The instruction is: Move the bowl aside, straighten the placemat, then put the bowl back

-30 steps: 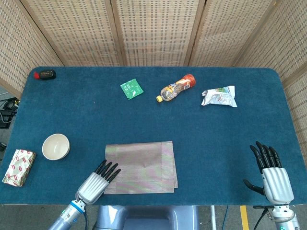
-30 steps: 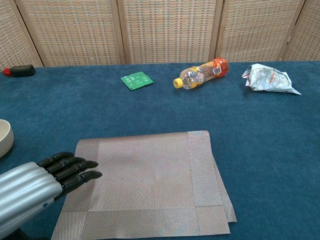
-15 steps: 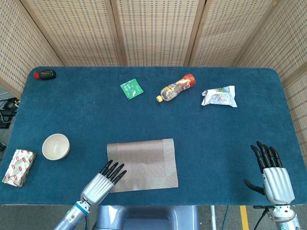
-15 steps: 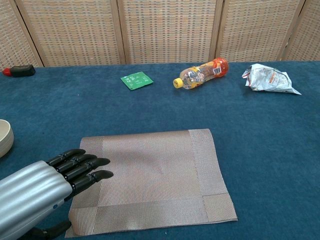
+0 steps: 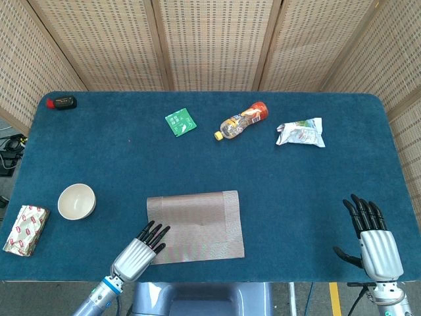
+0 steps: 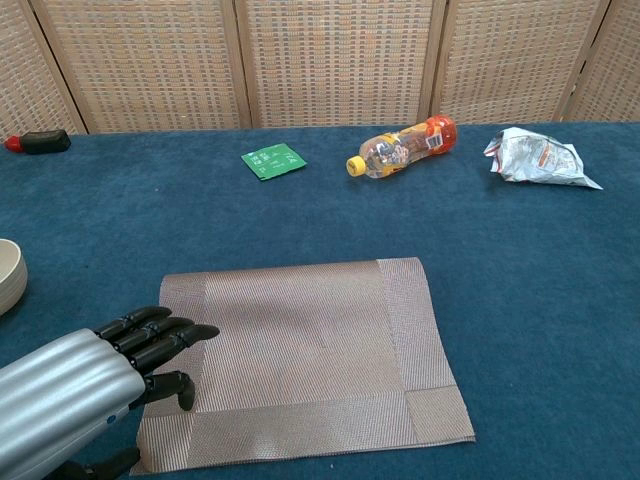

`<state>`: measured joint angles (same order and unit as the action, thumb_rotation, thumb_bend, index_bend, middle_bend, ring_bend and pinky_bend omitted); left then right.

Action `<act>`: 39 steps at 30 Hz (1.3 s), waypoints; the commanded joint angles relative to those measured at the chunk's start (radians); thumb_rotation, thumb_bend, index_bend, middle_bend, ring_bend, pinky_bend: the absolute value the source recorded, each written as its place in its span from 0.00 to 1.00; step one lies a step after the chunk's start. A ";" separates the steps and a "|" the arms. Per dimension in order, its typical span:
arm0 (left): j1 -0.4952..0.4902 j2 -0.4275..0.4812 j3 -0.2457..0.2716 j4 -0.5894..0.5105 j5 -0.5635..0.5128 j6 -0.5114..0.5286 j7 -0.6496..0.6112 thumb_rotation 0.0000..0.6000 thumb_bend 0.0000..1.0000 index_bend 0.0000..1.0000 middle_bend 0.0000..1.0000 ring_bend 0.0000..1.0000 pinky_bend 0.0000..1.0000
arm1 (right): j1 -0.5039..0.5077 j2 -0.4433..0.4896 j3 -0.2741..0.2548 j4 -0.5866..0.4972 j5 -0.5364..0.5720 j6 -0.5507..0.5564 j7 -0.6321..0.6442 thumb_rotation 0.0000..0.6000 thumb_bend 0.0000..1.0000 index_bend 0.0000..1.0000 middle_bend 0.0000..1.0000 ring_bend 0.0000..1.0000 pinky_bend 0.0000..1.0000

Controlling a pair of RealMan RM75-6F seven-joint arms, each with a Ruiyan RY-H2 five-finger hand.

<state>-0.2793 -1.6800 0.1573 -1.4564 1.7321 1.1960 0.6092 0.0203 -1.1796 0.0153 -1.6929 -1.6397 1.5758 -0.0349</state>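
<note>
Resting Fingertips on the Mat's Corner

Sitting left, a cream round ceramic bowl (image 5: 76, 201) stays clear of the woven grey-brown rectangular placemat (image 5: 195, 226). The left hand (image 5: 138, 251), fingers extended and holding nothing, touches the mat's near-left corner. Far right, the right hand (image 5: 373, 239) hovers spread, empty.
</note>
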 commanded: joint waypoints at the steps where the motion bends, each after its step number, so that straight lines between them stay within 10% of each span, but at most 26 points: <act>1: -0.001 0.002 0.003 -0.001 -0.001 -0.004 0.004 1.00 0.36 0.38 0.00 0.00 0.00 | 0.000 0.001 0.000 0.000 0.000 0.001 0.003 1.00 0.15 0.00 0.00 0.00 0.00; 11: 0.001 -0.002 -0.001 0.004 -0.010 -0.003 0.005 1.00 0.36 0.59 0.00 0.00 0.00 | -0.001 0.004 -0.002 -0.003 -0.004 0.002 0.008 1.00 0.15 0.00 0.00 0.00 0.00; 39: 0.006 -0.011 -0.003 0.004 -0.041 -0.016 0.013 1.00 0.58 0.56 0.00 0.00 0.00 | -0.002 0.010 -0.009 -0.007 -0.016 0.004 0.019 1.00 0.15 0.00 0.00 0.00 0.00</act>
<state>-0.2728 -1.6909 0.1543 -1.4522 1.6911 1.1801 0.6228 0.0182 -1.1701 0.0066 -1.6998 -1.6554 1.5793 -0.0159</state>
